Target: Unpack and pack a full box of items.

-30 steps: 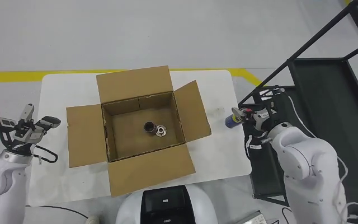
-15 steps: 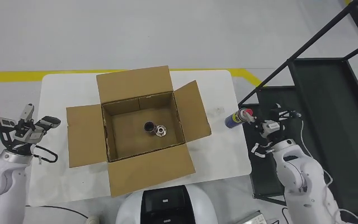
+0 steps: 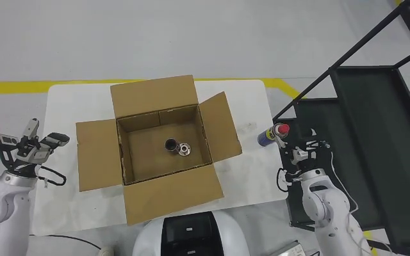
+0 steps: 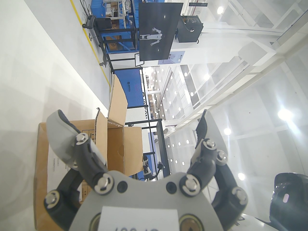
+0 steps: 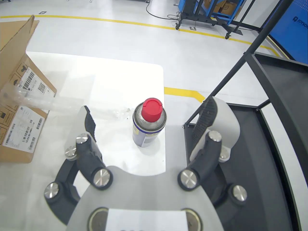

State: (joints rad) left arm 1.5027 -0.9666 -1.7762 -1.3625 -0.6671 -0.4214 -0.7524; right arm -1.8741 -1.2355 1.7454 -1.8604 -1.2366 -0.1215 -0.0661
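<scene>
We see both claws spread wide and holding nothing.
On the white rectangular table sits the open brown cardboard box, flaps splayed, with a black metal rack beside the table's right edge. The left gripper hangs off the left edge; the right gripper faces the upright blue spray can with a red cap, apart from it. A small dark cylinder and a silvery round fitting lie inside the box.

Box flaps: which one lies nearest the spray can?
The flap on the robot's right side, folded out toward the spray can; the other three open to the far, near and left sides.
</scene>
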